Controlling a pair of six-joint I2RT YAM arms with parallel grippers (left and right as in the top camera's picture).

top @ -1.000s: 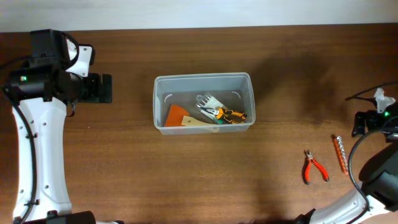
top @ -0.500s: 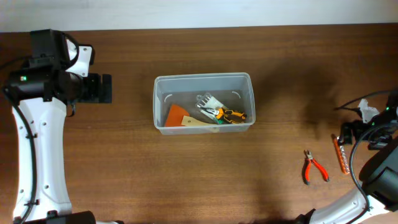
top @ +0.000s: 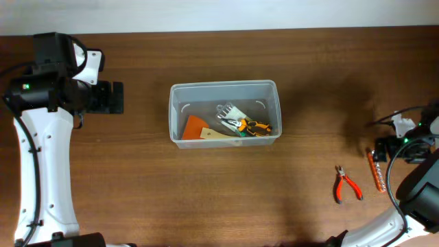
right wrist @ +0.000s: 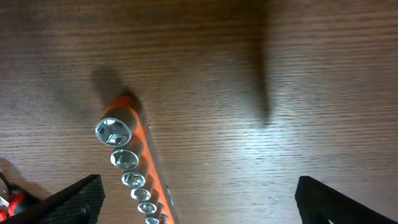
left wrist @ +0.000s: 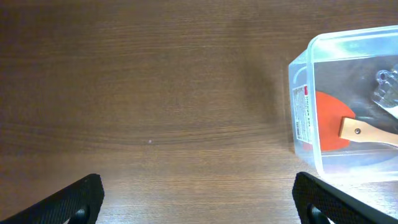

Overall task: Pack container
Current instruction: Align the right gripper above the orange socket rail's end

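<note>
The clear plastic container (top: 224, 84) stands mid-table and holds an orange scraper (top: 195, 127), orange-handled pliers (top: 252, 126) and a silvery tool (top: 230, 112). Far right on the wood lie a rail of sockets (top: 374, 169) and red pliers (top: 346, 185). My right gripper (top: 379, 148) hovers open over the rail's top end. In the right wrist view the sockets (right wrist: 134, 180) lie between the spread fingers (right wrist: 68, 202), nearer the left one. My left gripper (top: 120, 97) is open and empty, left of the container (left wrist: 301, 112).
The red pliers' jaw end (right wrist: 7, 199) shows at the left edge of the right wrist view, close beside the sockets. A cable (top: 391, 118) loops off the right arm. Bare wood separates the container from the loose tools.
My right arm has come down and left from the table's right edge to sit over the top end of the socket rail. The left arm and the container have not moved.
</note>
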